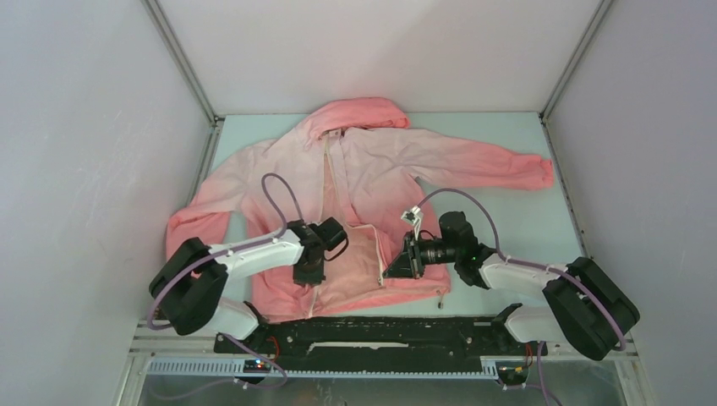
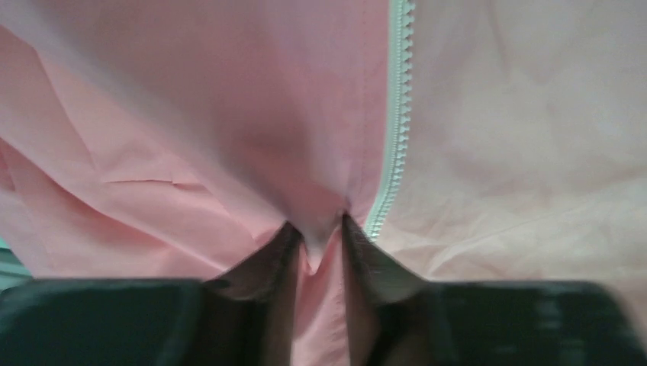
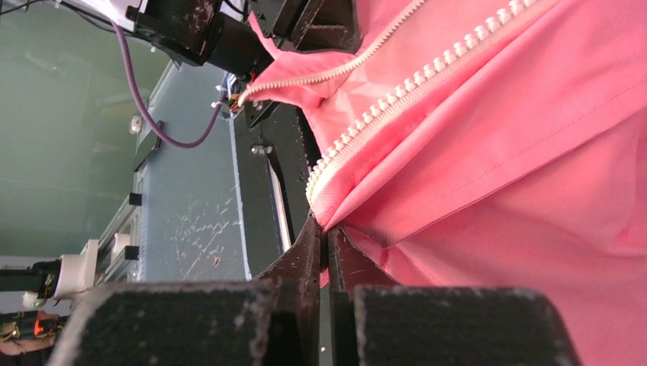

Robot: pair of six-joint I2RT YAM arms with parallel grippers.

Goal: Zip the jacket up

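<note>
1. I see the jacket [image 1: 355,169] lying front up on the table [image 1: 524,220]. Its hood [image 1: 355,114] is at the far side, the sleeves are spread to either side, and the hem is toward the arm bases.
2. The lower front is parted. One panel is turned back near the hem, between the two arms.
3. My left gripper [image 1: 309,275] is down on the jacket just left of the opening. In the left wrist view a puckered fold of pink cloth sits between its fingers [image 2: 275,259], with creases running into the pinch. The jaws are partly closed and grip that fold.
4. The zipper [image 2: 397,114] runs just beside that pinch, to the right of it in the same view, with its whitish teeth bare.
5. My right gripper [image 1: 391,266] is at the right edge of the opening, low on the jacket. In its wrist view the fingers [image 3: 305,252] are pressed almost together on the cloth edge, just below the end of a row of zipper teeth.
6. Both tooth rows show there, and they are apart.
</note>
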